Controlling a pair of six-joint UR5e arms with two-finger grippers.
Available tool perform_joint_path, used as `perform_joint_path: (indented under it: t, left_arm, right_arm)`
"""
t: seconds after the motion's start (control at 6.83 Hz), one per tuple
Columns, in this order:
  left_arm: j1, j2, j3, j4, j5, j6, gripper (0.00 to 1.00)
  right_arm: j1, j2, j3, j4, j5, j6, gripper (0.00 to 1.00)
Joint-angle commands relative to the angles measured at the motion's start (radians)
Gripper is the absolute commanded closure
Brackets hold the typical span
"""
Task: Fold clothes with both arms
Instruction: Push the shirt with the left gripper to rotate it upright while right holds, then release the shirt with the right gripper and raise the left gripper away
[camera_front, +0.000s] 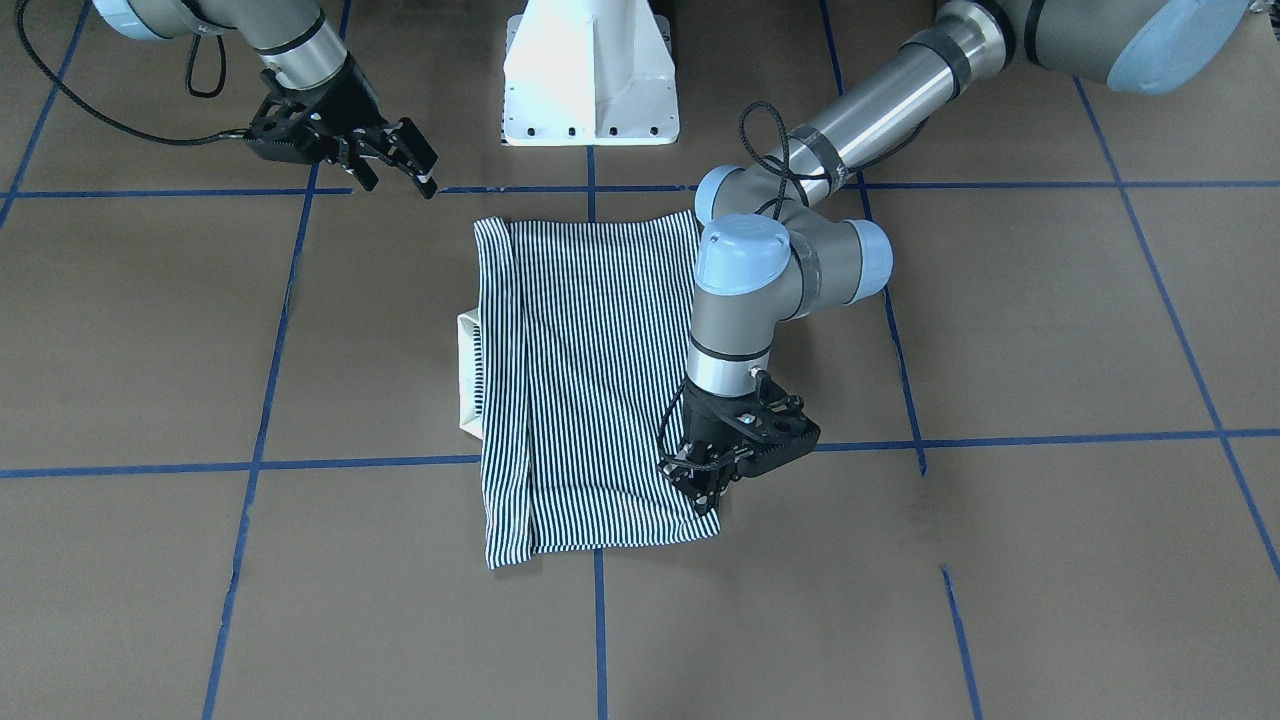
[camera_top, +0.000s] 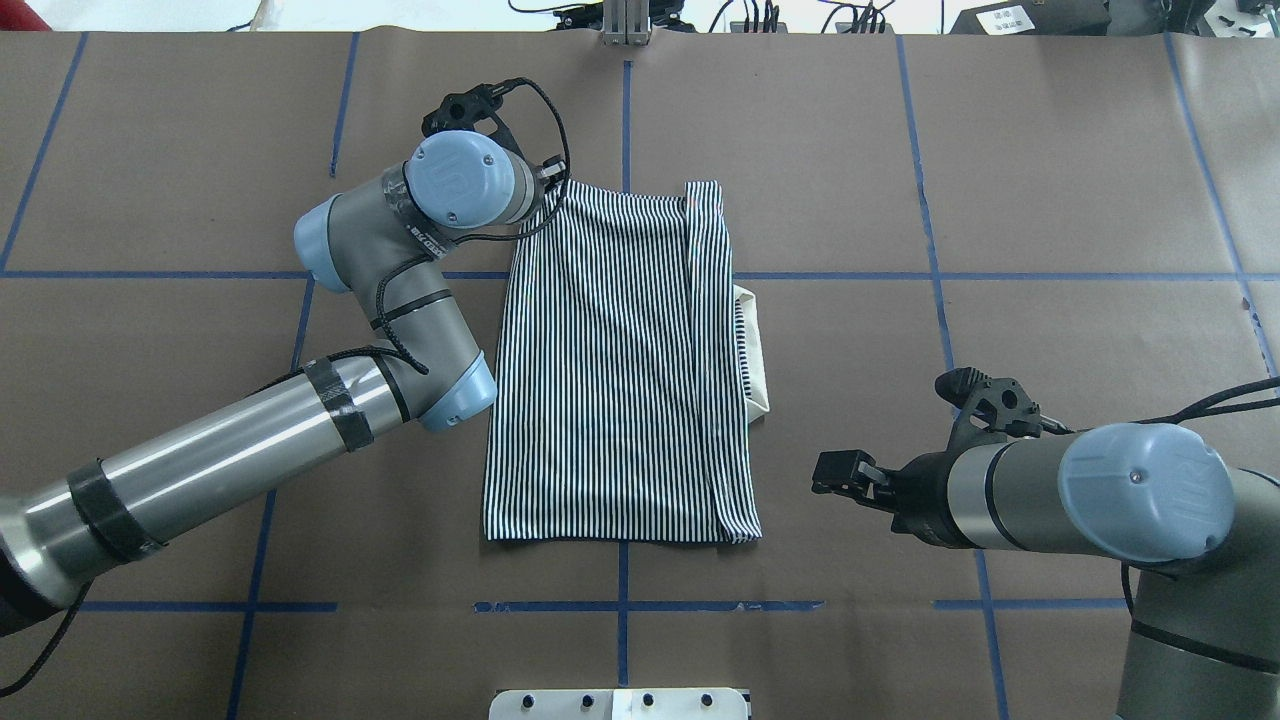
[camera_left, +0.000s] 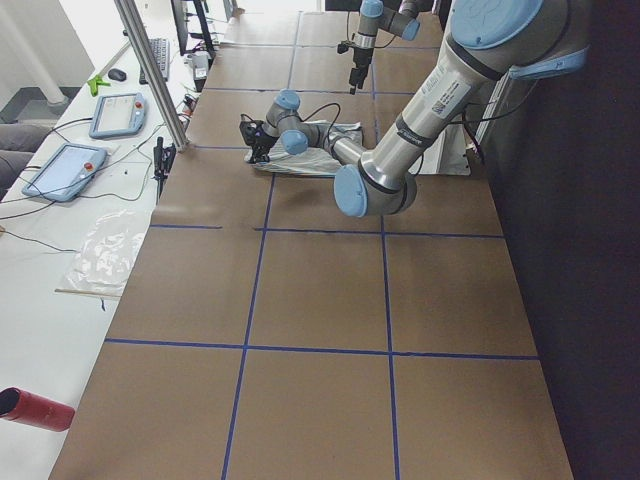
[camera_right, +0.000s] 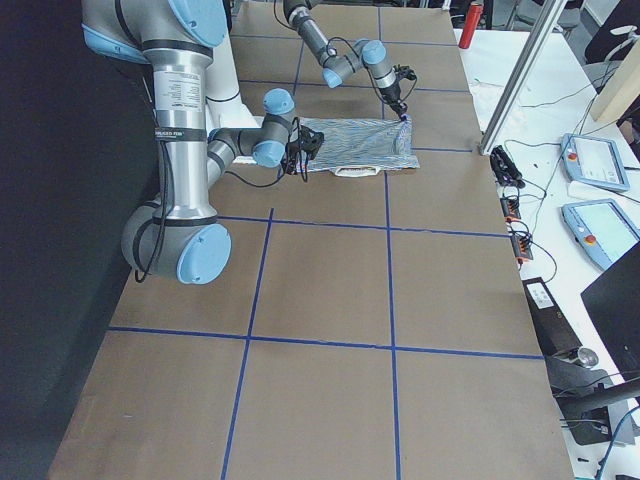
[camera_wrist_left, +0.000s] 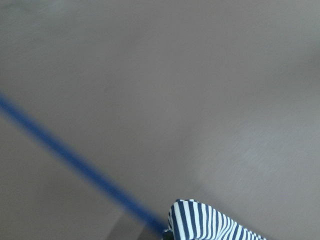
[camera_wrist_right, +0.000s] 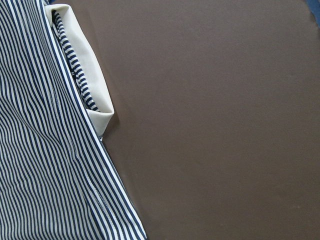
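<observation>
Polo shirt (camera_top: 610, 370): part-folded, mid-table. Left gripper (camera_front: 703, 488): clamped on its far-edge corner; shallow pinch may slip. Right gripper (camera_front: 400, 175): agape, empty.

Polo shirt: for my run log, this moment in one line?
left claw: shut on polo shirt corner | right claw: open, apart from it

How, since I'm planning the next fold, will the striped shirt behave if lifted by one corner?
Probably floppy: the shirt lies flat in thin layers, its corner bunching at the left tool. The collar looks stiffer, with a crisp folded edge.
</observation>
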Motion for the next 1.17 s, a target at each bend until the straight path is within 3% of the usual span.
perform_joint_path:
  t: [0.0,0.15,0.44,0.59,0.73,0.88,1.03]
  left_arm:
    - [-0.003,-0.013,0.090,-0.100,0.059,0.054,0.98]
    - [-0.014,-0.013,0.093,-0.099,0.064,0.104,0.01]
    - [-0.070,-0.004,0.081,-0.082,0.011,0.173,0.00]
    - [-0.090,0.016,0.025,-0.011,-0.108,0.202,0.00]
    - [-0.089,0.130,-0.182,0.081,-0.128,0.236,0.00]
    - [-0.087,0.204,-0.359,0.197,-0.131,0.282,0.00]
    - [-0.081,0.231,-0.478,0.291,-0.193,0.284,0.00]
  right_arm:
    - [0.002,0.033,-0.008,-0.003,-0.004,0.001,0.00]
    - [0.002,0.036,-0.013,-0.003,-0.021,0.000,0.00]
    - [0.013,0.076,-0.048,-0.013,-0.068,-0.075,0.00]
    - [0.030,0.108,-0.086,-0.014,-0.078,-0.144,0.00]
    - [0.042,0.157,-0.105,-0.090,-0.078,-0.289,0.00]
    - [0.051,0.291,-0.123,-0.326,-0.078,-0.406,0.00]
    - [0.051,0.414,-0.175,-0.502,-0.078,-0.490,0.00]
